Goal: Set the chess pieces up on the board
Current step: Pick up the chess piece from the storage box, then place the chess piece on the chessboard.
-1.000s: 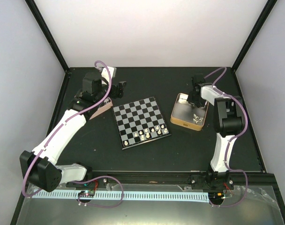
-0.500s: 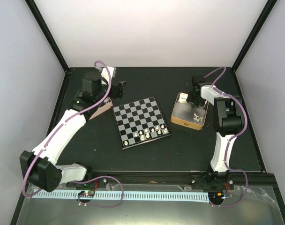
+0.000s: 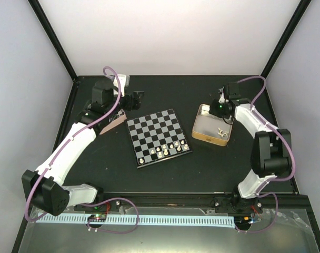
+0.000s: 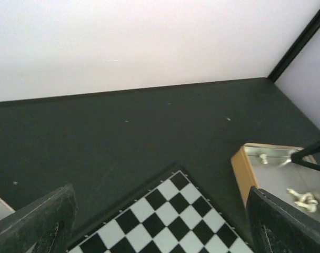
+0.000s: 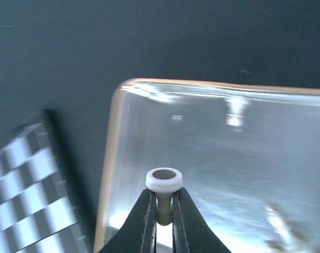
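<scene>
The chessboard (image 3: 159,137) lies mid-table, turned a little, with several cream-white pieces (image 3: 162,151) along its near edge; its far corner shows in the left wrist view (image 4: 170,216). My right gripper (image 5: 162,213) is shut on a cream-white chess piece (image 5: 163,182), held base-up above the tan box (image 5: 110,158). In the top view this gripper (image 3: 219,109) hovers over the box's far left part. More white pieces (image 3: 221,132) lie in the box. My left gripper (image 3: 132,98) is open and empty, behind the board's far left corner. No black pieces show.
The tan box (image 3: 212,126) stands right of the board. A pinkish tray (image 3: 113,125) lies partly under my left arm, left of the board. Black frame posts rise at the table's back corners.
My right arm has swung its elbow out to the right and lifted the gripper, with the white piece, above the box. My left gripper has shifted slightly.
</scene>
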`<state>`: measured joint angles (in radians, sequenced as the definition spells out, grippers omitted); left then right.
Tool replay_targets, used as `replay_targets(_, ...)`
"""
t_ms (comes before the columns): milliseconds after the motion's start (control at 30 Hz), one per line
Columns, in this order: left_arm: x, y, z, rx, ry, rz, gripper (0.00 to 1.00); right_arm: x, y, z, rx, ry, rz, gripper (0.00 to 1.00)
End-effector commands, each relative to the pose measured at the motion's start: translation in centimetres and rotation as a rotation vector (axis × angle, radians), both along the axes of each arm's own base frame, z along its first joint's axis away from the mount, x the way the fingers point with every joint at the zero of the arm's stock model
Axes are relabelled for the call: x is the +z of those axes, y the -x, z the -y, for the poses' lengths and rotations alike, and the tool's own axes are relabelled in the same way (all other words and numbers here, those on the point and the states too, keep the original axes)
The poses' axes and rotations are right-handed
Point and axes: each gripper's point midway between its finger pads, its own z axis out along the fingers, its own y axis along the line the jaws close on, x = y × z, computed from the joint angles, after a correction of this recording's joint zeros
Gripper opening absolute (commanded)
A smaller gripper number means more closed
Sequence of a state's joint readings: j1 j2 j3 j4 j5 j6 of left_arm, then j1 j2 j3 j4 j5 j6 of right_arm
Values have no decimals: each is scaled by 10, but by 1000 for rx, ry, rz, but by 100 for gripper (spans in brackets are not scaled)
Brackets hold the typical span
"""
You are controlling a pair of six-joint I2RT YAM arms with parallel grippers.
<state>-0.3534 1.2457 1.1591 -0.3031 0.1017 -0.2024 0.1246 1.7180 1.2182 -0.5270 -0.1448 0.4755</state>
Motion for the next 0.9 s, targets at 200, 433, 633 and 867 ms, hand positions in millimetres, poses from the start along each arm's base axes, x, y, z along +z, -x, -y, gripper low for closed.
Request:
replay_targets(200,35,34,56,-298,379,-105,87,121,46,-147,632,-408,358,5)
replay_targets(433,-9,65,64,-334,510,-328,84,145,104,-222,941,-538,424,6)
replay_targets(633,-57,95,63,-313,662,-494,76,130,142,-267,1106,-539,463,5)
replay_targets(867,-65,116,56,-287,755,-536,74,111,189,-300,1226,-534,490,5)
